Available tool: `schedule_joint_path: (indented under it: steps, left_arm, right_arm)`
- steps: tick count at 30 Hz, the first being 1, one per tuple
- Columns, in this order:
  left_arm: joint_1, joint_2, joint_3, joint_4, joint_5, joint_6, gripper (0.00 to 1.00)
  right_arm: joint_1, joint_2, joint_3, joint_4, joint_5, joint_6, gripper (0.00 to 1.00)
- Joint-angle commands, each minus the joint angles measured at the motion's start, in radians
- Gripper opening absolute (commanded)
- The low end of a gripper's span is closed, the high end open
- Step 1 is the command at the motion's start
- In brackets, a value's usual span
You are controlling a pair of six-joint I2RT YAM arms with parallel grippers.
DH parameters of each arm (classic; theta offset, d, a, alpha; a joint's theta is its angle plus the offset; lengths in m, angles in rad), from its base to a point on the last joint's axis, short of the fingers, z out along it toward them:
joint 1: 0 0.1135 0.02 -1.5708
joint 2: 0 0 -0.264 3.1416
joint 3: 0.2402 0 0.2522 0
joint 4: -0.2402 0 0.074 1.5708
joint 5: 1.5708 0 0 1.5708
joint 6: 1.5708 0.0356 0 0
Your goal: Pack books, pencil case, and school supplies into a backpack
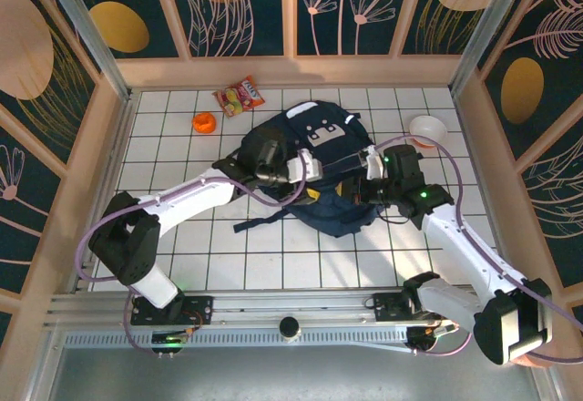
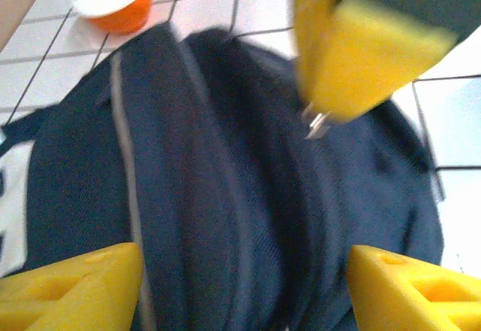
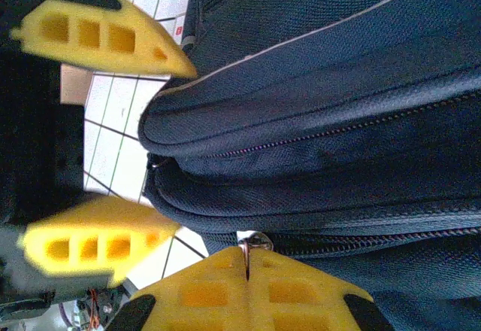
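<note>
The navy backpack [image 1: 319, 159] lies on the tiled floor between both arms, its zipped seams facing me in the right wrist view [image 3: 338, 83]. My right gripper [image 3: 246, 259] is shut on a small metal zipper pull [image 3: 254, 242] at the backpack's edge. From the left wrist view the same pull [image 2: 317, 124] hangs under the right gripper's yellow fingers [image 2: 353, 53]. My left gripper [image 2: 244, 259] stands open over the dark fabric [image 2: 225, 180], nothing between its fingers. The books, pencil case and school supplies are out of view.
A red-orange snack packet [image 1: 240, 97] and a small round orange object [image 1: 204, 123] lie at the back left. An orange cup with a white inside [image 1: 427, 128] [image 2: 116, 0] stands right of the backpack. Wooden walls enclose the tiled floor [image 1: 273, 255].
</note>
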State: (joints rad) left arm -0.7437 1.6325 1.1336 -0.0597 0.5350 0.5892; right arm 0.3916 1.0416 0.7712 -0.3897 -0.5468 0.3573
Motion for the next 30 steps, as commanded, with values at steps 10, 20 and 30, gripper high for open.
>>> schedule_joint_path:
  steps: [10, 20, 30]
  left_arm:
    - [-0.025, 0.066, 0.042, 0.03, -0.023, -0.011, 0.21]
    - [0.105, -0.035, -0.065, -0.01, 0.073, 0.028, 0.0]
    - [0.144, -0.169, -0.23, 0.015, -0.003, 0.087, 0.03]
  right_arm:
    - [-0.002, 0.0, 0.012, -0.001, 0.027, -0.006, 0.0]
    - [-0.111, 0.022, -0.012, -0.061, 0.053, -0.04, 0.0]
    - [-0.044, 0.029, -0.07, 0.105, -0.021, 0.06, 0.0]
